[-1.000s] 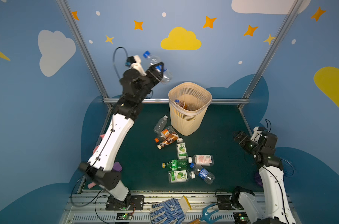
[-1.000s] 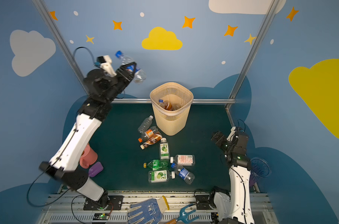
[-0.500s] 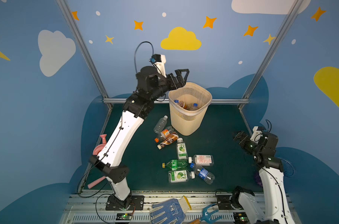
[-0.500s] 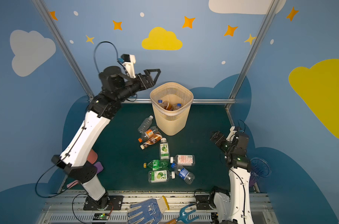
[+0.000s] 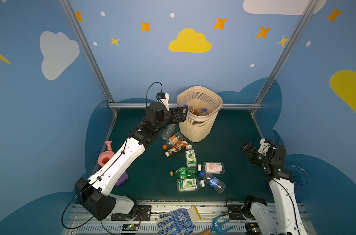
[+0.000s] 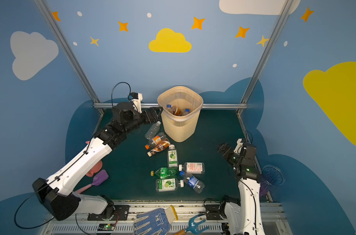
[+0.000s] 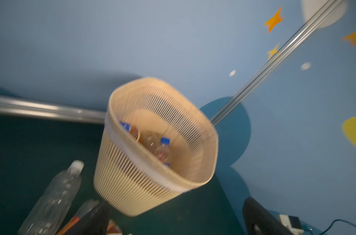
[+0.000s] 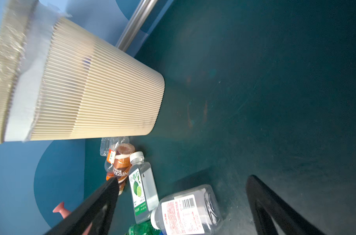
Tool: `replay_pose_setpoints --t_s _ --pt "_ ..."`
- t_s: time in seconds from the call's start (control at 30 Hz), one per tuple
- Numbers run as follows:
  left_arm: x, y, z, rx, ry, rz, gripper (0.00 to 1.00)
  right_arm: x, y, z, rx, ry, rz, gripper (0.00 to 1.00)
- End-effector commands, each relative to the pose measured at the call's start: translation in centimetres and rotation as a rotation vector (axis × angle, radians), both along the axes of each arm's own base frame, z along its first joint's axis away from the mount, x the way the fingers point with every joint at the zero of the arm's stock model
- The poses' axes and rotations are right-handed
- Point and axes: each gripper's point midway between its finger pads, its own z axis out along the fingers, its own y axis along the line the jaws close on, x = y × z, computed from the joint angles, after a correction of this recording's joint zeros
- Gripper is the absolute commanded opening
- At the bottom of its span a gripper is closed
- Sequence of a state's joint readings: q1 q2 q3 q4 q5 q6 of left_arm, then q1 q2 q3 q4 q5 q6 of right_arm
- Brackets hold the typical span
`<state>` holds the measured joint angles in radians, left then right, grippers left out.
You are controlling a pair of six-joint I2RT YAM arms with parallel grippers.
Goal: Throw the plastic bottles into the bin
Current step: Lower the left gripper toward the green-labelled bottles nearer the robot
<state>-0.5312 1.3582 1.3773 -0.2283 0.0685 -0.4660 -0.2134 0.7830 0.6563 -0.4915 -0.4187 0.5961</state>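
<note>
Beige bin (image 6: pixel 181 128) at the back (blue-capped bottles (image 6: pixel 186 112) inside), loose bottles (image 6: pixel 172 157) on the mat (image 6: pixel 213 132)

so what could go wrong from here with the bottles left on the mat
1. The open left gripper hangs right beside the bin; a sideways swing could knock or tip it.
2. The clear bottle lies below that gripper, close to the bin wall, so coming down on it may be cramped and could roll it away.
3. The orange-capped bottle and brown-wrapped bottle lie pressed together; a grab may catch both or scatter them.
</note>
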Motion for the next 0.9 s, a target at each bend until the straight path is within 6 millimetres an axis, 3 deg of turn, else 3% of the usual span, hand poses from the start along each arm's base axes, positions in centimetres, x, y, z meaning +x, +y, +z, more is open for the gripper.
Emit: replay_pose_setpoints --t_s 0.0,0.23,0.4,0.6,0.87 --pt "-2.4 2.2 0.1 0.015 -0.017 0.04 1.0 -0.8 0.6 -1.6 0.021 0.051 -0.002 0.97" --pt "-7.2 0.7 -9.5 0.263 0.141 -0.075 1.0 -1.2 1.0 -3.2 0.003 0.09 0.009 0.97" --pt "-12.1 -2.0 -15.6 0.469 0.221 -0.266 1.0 -0.7 0.9 -3.3 -0.002 0.09 0.008 0.97" --pt "-16.8 -4.4 -20.2 0.688 0.23 -0.497 1.0 -0.4 0.6 -3.1 -0.014 0.091 0.001 0.97" --pt "-21.5 -6.9 -24.4 0.915 0.278 -0.79 0.99 -0.5 0.5 -3.3 -0.022 0.096 -0.004 0.97"
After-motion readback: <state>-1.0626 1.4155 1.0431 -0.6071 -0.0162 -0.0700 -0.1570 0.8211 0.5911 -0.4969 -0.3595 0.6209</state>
